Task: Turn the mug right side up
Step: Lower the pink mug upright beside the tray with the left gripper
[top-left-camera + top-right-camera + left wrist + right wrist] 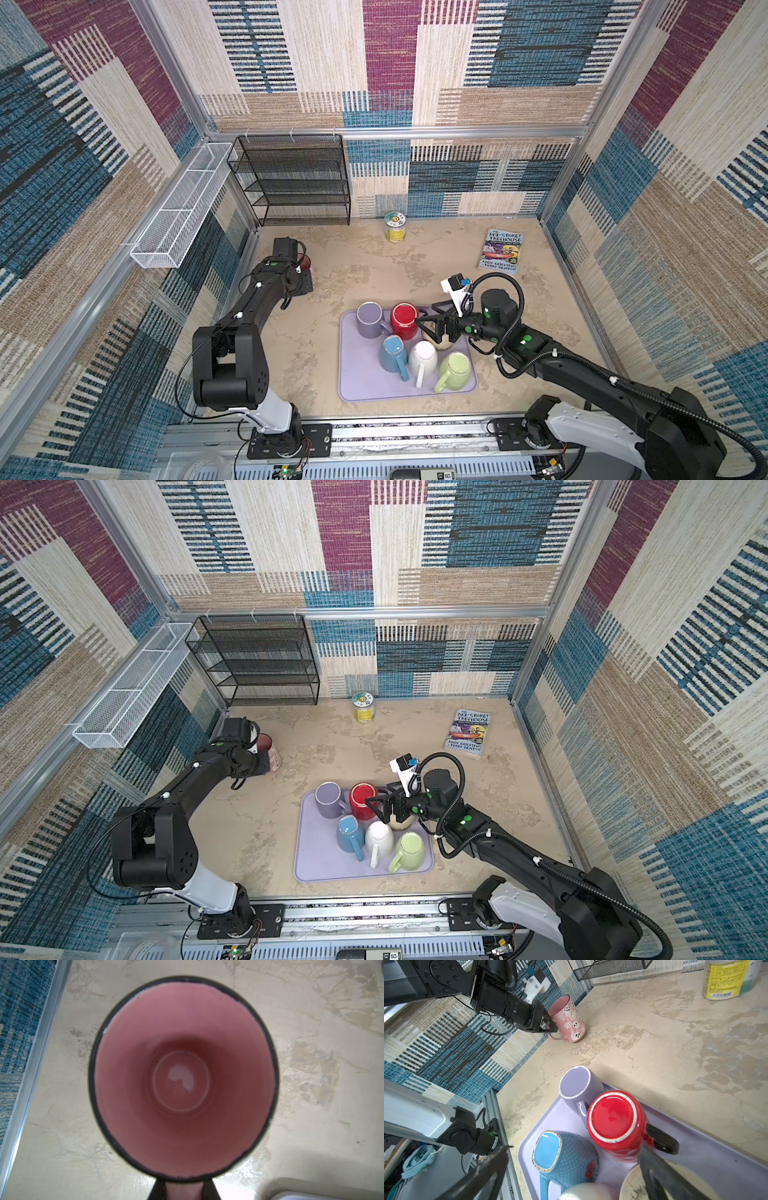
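Grip first: the left gripper (550, 1027) is clenched on the handle (558, 1037) of the pink mug (570, 1019), which stands mouth-up on the counter (654, 1047) just ahead. Confirm its base sits flat, then loosen and back straight out. Far across, the right gripper (428, 318) hangs spread above the tray (357, 386).

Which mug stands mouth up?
The pink ghost-print mug, off the tray, handle in the left gripper; purple mug, red mug and blue mug sit base-up.

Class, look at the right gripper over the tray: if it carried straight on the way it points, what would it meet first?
Most likely the red mug, upside down on the tray, just ahead of the open right gripper, though depth is unclear.
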You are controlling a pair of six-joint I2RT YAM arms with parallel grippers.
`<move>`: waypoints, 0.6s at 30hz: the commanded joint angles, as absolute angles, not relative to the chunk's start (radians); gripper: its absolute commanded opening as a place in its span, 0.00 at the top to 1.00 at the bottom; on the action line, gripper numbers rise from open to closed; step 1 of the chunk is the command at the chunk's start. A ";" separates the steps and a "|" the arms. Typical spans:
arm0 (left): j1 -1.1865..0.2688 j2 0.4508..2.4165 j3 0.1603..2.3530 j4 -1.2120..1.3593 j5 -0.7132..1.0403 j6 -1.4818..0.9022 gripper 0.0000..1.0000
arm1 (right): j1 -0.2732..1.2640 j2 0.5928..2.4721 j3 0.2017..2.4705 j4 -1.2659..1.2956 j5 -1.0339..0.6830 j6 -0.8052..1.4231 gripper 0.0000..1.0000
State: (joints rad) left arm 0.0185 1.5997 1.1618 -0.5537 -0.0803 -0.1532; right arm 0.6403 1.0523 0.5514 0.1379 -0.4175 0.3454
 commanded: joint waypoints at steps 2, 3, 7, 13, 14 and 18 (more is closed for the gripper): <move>0.023 1.614 1.182 -0.473 -0.124 -0.117 1.00 | 0.641 1.053 0.557 0.156 -0.409 0.334 0.00; 0.023 1.615 1.180 -0.472 -0.129 -0.117 1.00 | 0.640 1.053 0.557 0.157 -0.409 0.333 0.00; 0.023 1.630 1.177 -0.478 -0.144 -0.119 1.00 | 0.641 1.052 0.558 0.154 -0.403 0.333 0.00; 0.023 1.645 1.164 -0.467 -0.152 -0.124 1.00 | 0.641 1.054 0.564 0.145 -0.396 0.335 0.00; 0.023 1.646 1.163 -0.468 -0.153 -0.126 1.00 | 0.641 1.054 0.564 0.145 -0.396 0.335 0.00; 0.023 1.643 1.160 -0.468 -0.160 -0.125 1.00 | 0.641 1.051 0.567 0.140 -0.392 0.334 0.00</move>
State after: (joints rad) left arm 0.0216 1.6436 1.1614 -0.5083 -0.1314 -0.1287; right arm 0.6403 1.0538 0.5571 0.1345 -0.4080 0.3386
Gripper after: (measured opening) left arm 0.215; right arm 0.999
